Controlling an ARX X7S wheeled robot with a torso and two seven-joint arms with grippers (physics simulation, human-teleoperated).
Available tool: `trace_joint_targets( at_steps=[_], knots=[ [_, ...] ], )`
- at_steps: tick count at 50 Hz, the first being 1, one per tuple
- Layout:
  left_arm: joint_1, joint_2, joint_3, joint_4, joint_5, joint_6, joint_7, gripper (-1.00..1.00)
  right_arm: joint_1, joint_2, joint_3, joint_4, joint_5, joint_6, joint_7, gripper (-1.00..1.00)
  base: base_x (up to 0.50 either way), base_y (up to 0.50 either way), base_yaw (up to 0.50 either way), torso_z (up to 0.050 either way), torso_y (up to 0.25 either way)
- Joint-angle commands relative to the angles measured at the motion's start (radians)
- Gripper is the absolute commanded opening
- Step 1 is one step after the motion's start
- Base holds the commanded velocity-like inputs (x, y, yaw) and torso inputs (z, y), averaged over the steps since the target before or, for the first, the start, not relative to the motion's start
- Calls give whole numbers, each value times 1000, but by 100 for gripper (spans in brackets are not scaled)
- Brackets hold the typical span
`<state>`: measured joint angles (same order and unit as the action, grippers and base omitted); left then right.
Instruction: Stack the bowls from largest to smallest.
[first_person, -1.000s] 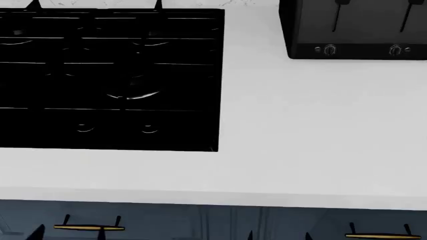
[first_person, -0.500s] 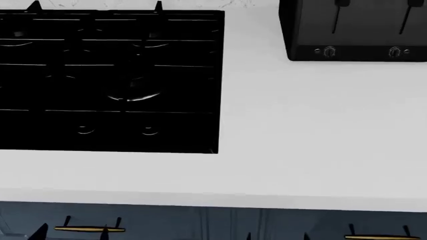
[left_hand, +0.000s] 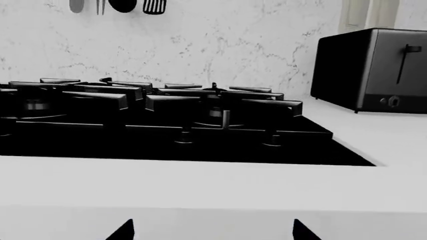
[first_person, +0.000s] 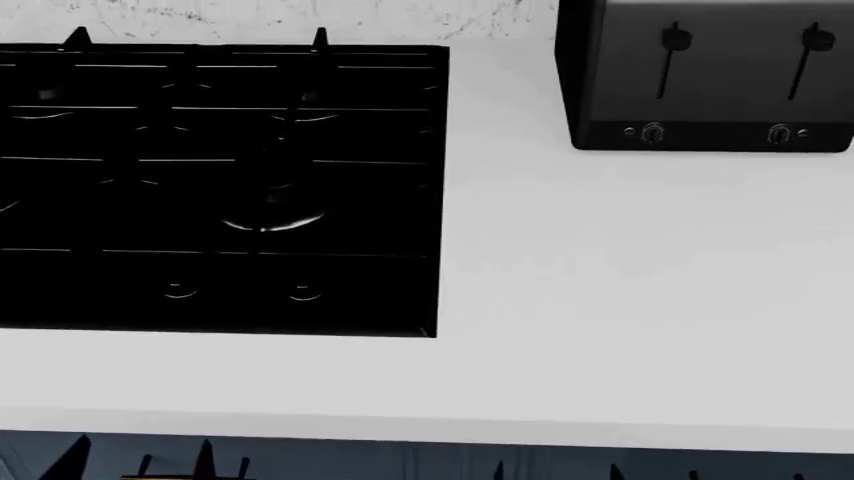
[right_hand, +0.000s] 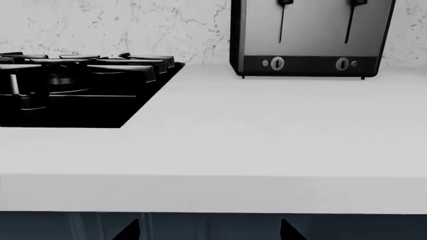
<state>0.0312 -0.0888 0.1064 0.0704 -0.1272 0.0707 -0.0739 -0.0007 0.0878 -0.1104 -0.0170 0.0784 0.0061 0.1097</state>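
None of the three bowls shows in any view; they are out of view. My left gripper (left_hand: 212, 232) shows only as two dark fingertips set wide apart, open and empty, at the counter's front edge facing the cooktop. My right gripper (right_hand: 208, 232) also shows two fingertips wide apart, open and empty, below the counter's front edge and facing the toaster. In the head view both grippers peek in at the bottom edge, the left gripper (first_person: 134, 462) and the right gripper (first_person: 555, 470), in front of the cabinet fronts.
A black gas cooktop (first_person: 214, 190) with raised grates fills the left of the white counter (first_person: 627, 300). A black toaster (first_person: 707, 75) stands at the back right. Utensils (left_hand: 123, 5) hang on the marble wall. Dark blue cabinet fronts (right_hand: 213, 225) lie below the counter edge.
The head view has shifted: cooktop, toaster and counter edge have slid down the picture, more of the toaster and the back wall shows, and the gold cabinet handles have almost left view.
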Motion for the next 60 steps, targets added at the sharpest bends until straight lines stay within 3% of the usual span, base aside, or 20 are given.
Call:
trace_joint_targets(
  at_steps=[1,11,16,20,21,22,24,25,38,53,56,60],
  knots=[
    [7,-17,18,37,-11,-11,-17,100,-5,17,-16,-40,11,24,20,100,0,0,0,50,0],
    [1,-49,11,174,-44,-98,-36,100,-8,50,-26,-211,1,141,45,100,0,0,0,50,0],
    [-29,-82,1,321,-73,-267,-65,100,30,79,-22,-321,-8,258,53,100,0,0,0,32,0],
    [-108,-105,-15,450,-111,-454,-100,100,84,100,-5,-402,0,371,55,100,0,0,0,0,0],
    [-258,-173,-102,600,-239,-604,-145,100,234,161,55,-535,39,521,37,100,0,0,0,0,0],
    [-386,-174,-111,629,-253,-754,-152,100,252,161,61,-544,47,648,36,100,0,0,0,0,0],
    [-402,-175,-117,634,-264,-874,-157,100,264,164,64,-549,51,667,36,100,0,0,0,0,0],
    [-526,-203,-115,620,-311,-971,-130,100,372,198,59,-543,56,773,16,100,0,0,0,0,0],
    [-678,-228,-145,553,-367,-1070,-115,100,506,231,65,-512,76,883,-5,100,1,0,0,0,0],
    [-841,-231,-116,322,-316,-1027,-107,100,760,281,76,-378,101,1019,-51,100,0,0,0,0,0],
    [-856,-258,-75,297,-283,-968,-77,100,802,290,69,-351,99,1029,-56,100,0,0,0,0,0],
    [-881,-270,-78,315,-307,-1008,-64,100,852,290,74,-326,103,1033,-61,100,0,0,0,0,0]
  ],
)
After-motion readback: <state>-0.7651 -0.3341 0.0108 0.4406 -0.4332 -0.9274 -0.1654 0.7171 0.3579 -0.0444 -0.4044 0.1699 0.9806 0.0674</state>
